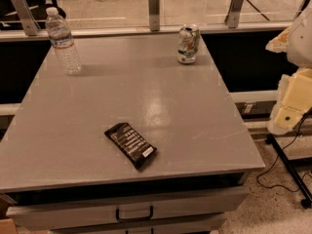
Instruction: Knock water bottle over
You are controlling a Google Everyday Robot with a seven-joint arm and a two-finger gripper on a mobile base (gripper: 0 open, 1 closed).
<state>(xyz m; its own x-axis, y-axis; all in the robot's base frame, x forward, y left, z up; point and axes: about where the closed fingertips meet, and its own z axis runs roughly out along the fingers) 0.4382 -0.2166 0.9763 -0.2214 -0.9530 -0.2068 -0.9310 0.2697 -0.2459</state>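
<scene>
The water bottle (62,41) stands upright at the far left corner of the grey table (146,91). It is clear ribbed plastic with a white cap and a white, red and blue label. My arm shows at the right edge of the camera view, beyond the table's right side. Its cream-coloured gripper (288,112) hangs there, about level with the table's middle and far from the bottle. Nothing is seen in the gripper.
A dented white-and-green can (188,44) stands at the far right of the table. A black snack bar wrapper (130,145) lies near the front middle. A glass railing with metal posts (154,8) runs behind. Drawers (134,212) sit under the front edge. Cables (287,165) lie on the floor at right.
</scene>
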